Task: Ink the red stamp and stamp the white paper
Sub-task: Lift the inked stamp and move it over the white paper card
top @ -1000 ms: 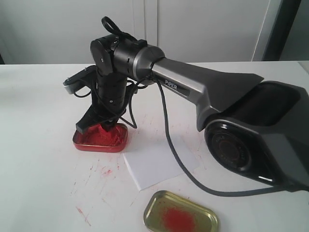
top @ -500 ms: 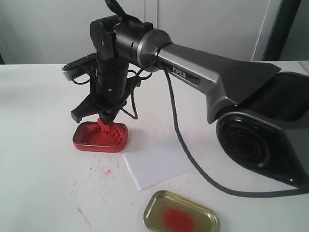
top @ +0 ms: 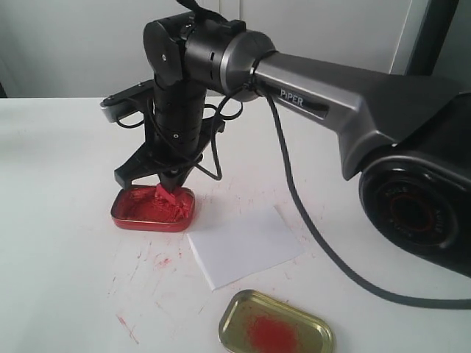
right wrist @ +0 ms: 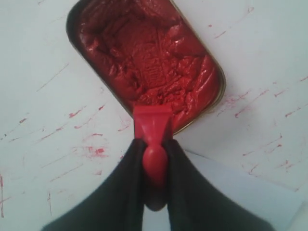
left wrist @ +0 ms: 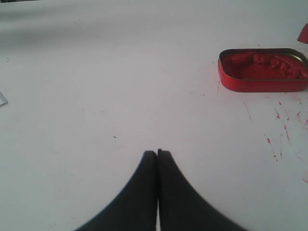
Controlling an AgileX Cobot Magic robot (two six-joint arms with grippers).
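My right gripper (top: 171, 185) reaches across to the left and is shut on the red stamp (top: 165, 196), pinching its rounded knob (right wrist: 154, 161). The stamp's square base (right wrist: 152, 117) hangs just over the near end of the red ink tin (top: 153, 210), whose lumpy red paste (right wrist: 147, 62) shows a pressed mark. The white paper (top: 243, 246) lies blank beside the tin, and a corner of the paper (right wrist: 236, 192) shows under the gripper. My left gripper (left wrist: 157, 153) is shut and holds nothing, low over bare table, well away from the ink tin (left wrist: 263, 70).
A gold tin lid (top: 276, 324) with a red smear lies at the front, below the paper. Red ink streaks (top: 162, 259) mark the white table around the tin. The right arm's black cable (top: 294, 206) droops over the table beside the paper.
The right gripper has lifted the stamp out of the ink paste and the arm has risen and shifted slightly right. Tin, paper and lid have not moved.
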